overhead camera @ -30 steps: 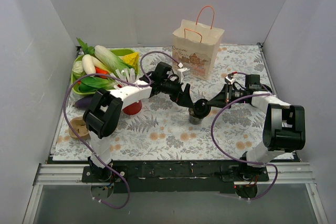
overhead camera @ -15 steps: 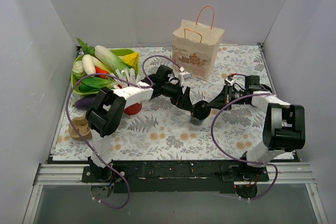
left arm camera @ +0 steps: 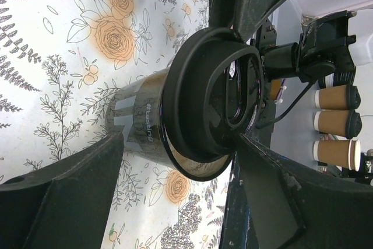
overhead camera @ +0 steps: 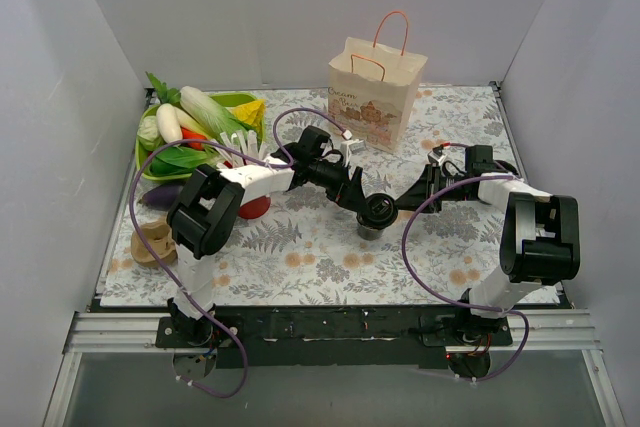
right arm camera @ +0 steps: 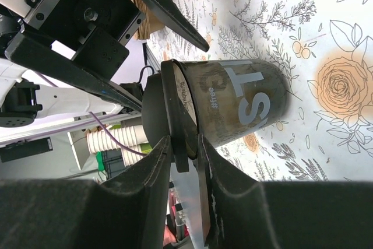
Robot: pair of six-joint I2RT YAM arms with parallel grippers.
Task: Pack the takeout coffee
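Observation:
The takeout coffee [overhead camera: 377,215] is a small black cup with a black lid, standing on the floral mat at mid-table. In the left wrist view the cup [left arm camera: 137,123] stands between my fingers, and the lid [left arm camera: 201,94] rests slightly askew, with the cup rim showing below it. My left gripper [overhead camera: 360,201] [left arm camera: 180,144] is open, one finger [left arm camera: 70,196] on each side of the cup. My right gripper [overhead camera: 399,199] [right arm camera: 185,144] is opening at the lid's edge [right arm camera: 175,121], beside the cup body [right arm camera: 245,106].
A paper bag [overhead camera: 375,97] with orange handles stands open behind the cup. A green tray [overhead camera: 236,100] of vegetables sits at the back left. A red cup [overhead camera: 253,207], an aubergine [overhead camera: 158,195] and a brown holder [overhead camera: 150,244] lie to the left.
Both arms have shifted only slightly. The lid now lies flatter on the cup than a second ago, and the cup has stayed in place.

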